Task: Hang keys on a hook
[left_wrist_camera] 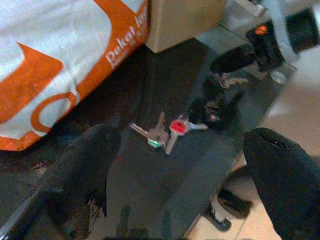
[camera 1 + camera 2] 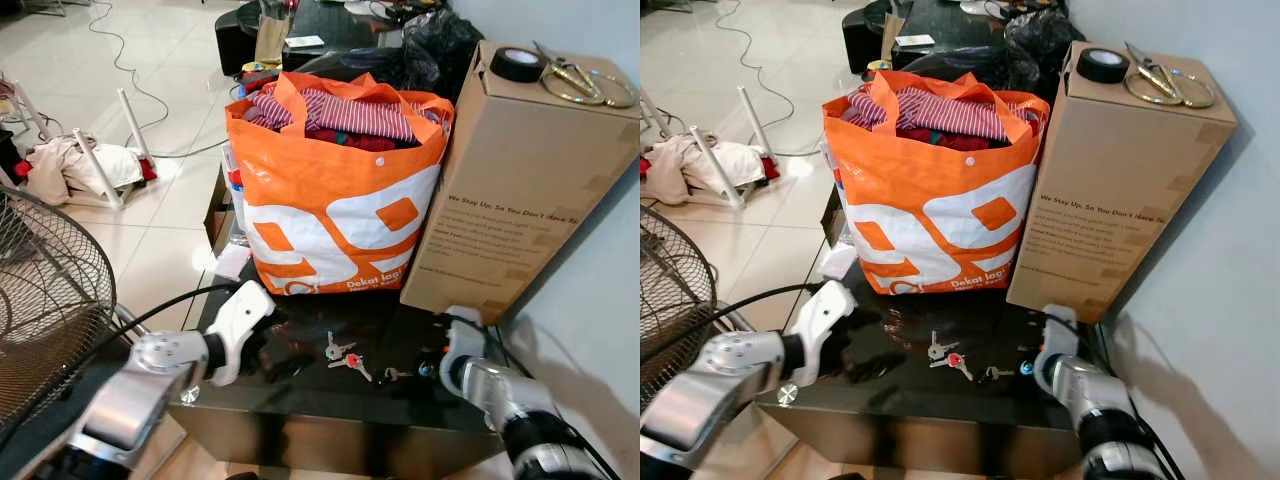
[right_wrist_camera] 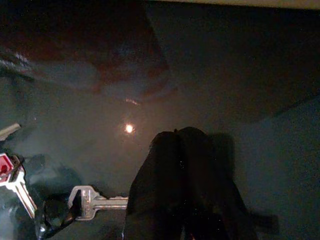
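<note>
Left eye view showed a glossy black table [image 2: 300,400] whose top mirrored what stood on it. Toward its back edge sat a crinkled orange-and-white woven plastic shopping bag [image 2: 335,215] stuffed with striped and red clothes, and beside it, touching, an upright cardboard box [image 2: 515,190] carrying a roll of black tape [image 2: 518,64] and a pair of gold-handled scissors [image 2: 570,78]. A wire fan guard [image 2: 45,300] stood off the table's left edge on the pale tiled floor. The keys [image 2: 345,355], a small bunch of silver metal blades with one red plastic head, lay flat on the bare top near the front edge, between the two arms. A separate single silver key [image 3: 97,201] lay just beside them toward the right. The left gripper [image 1: 180,175] reached in low over the front left corner from a silver arm with a white wrist shell, its two rounded black fingers [image 1: 82,170] spread wide apart with the keys lying beyond them, untouched. The right gripper [image 3: 182,165] came in over the front right corner, its black fingers pressed together and resting at the dark surface, their tips just beside the single key's blade.
</note>
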You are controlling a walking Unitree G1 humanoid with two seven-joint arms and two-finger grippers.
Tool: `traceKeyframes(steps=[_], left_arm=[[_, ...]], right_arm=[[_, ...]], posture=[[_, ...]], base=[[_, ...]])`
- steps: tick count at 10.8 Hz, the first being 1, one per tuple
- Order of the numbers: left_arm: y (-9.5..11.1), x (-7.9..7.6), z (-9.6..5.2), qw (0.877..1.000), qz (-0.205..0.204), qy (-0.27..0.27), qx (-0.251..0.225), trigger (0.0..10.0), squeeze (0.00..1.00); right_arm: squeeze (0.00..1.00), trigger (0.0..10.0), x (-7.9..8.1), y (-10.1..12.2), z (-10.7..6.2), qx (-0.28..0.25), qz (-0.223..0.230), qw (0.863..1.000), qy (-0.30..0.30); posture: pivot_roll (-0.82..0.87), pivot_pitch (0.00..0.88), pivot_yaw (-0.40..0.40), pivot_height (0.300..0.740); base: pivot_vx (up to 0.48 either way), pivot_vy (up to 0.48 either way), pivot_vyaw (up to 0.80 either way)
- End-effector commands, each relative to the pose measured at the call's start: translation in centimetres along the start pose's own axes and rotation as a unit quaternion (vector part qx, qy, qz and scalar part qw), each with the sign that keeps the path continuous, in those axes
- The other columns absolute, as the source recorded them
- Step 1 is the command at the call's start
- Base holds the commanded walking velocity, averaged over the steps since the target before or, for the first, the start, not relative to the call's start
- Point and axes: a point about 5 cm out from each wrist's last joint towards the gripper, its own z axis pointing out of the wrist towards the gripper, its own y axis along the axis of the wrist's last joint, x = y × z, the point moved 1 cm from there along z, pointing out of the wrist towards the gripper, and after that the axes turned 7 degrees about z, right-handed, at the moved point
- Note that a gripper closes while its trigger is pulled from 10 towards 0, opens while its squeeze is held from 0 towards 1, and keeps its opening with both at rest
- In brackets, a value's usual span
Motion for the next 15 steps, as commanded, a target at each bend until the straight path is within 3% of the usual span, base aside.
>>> traceKeyframes(steps=[1, 4, 6, 8, 9, 10, 11, 12, 13, 14, 15], left_arm=[[0.0, 0.7, -0.2, 1.000, -0.006, 0.024, -0.004, 10.0, 0.00], [0.4, 1.7, -0.2, 0.999, 0.007, 0.050, -0.008, 10.0, 0.00], [1.7, 2.9, -0.3, 0.986, 0.049, 0.151, -0.043, 10.0, 0.00], [3.6, 3.1, -0.8, 0.970, 0.062, 0.223, -0.078, 10.0, 0.00], [4.0, 3.2, -1.0, 0.965, 0.063, 0.237, -0.088, 10.0, 0.00], [4.9, 3.5, -1.1, 0.957, 0.067, 0.263, -0.104, 10.0, 0.00], [5.2, 3.8, -1.0, 0.951, 0.067, 0.281, -0.111, 10.0, 0.00], [5.3, 3.8, -1.0, 0.949, 0.067, 0.286, -0.111, 10.0, 0.00], [5.3, 3.8, -1.1, 0.946, 0.066, 0.296, -0.113, 10.0, 0.00], [5.3, 3.8, -1.2, 0.945, 0.065, 0.301, -0.113, 10.0, 0.00], [5.2, 3.9, -1.3, 0.943, 0.064, 0.307, -0.111, 10.0, 0.00]], right_arm=[[0.00, 0.0, -0.5, 0.6, -0.5, -0.015, 0.003, 1.000, -0.002], [0.00, 0.0, -0.2, 1.3, -1.8, -0.051, 0.003, 0.999, -0.005], [0.00, 0.0, 1.0, 3.5, -4.3, -0.132, 0.002, 0.991, 0.021], [0.00, 0.0, 3.3, 6.2, -8.3, -0.278, -0.022, 0.957, 0.075], [0.00, 0.0, 3.9, 6.3, -9.3, -0.287, -0.023, 0.953, 0.092], [0.00, 0.0, 5.0, 7.2, -11.2, -0.349, -0.052, 0.929, 0.116], [0.00, 0.0, 5.8, 7.5, -11.8, -0.374, -0.057, 0.916, 0.131], [0.00, 0.0, 6.0, 7.6, -11.8, -0.379, -0.061, 0.914, 0.132], [0.00, 0.7, 6.2, 7.6, -11.8, -0.381, -0.068, 0.914, 0.122], [0.00, 10.0, 6.3, 7.7, -11.9, -0.388, -0.069, 0.913, 0.103], [0.00, 10.0, 6.6, 7.7, -11.7, -0.388, -0.074, 0.913, 0.099]], posture=[[-0.05, 0.000, 0.024, 0.740], [-0.06, 0.000, 0.051, 0.740], [-0.06, 0.000, 0.057, 0.740], [-0.07, 0.000, 0.057, 0.740], [-0.07, 0.000, 0.057, 0.740], [-0.06, 0.000, 0.047, 0.740], [-0.06, 0.000, 0.042, 0.740], [-0.06, 0.000, 0.041, 0.740], [-0.06, 0.000, 0.044, 0.740], [-0.06, 0.000, 0.040, 0.740], [-0.05, 0.000, 0.036, 0.740]], base=[[0.000, 0.000, 0.00], [0.000, 0.000, 0.00], [0.000, 0.000, 0.00], [0.000, 0.000, 0.00], [0.000, 0.000, 0.00], [0.000, 0.000, 0.00], [0.000, 0.000, 0.00], [0.000, 0.000, 0.00], [0.000, 0.000, 0.00], [0.000, 0.000, 0.00], [0.000, 0.000, 0.00]])
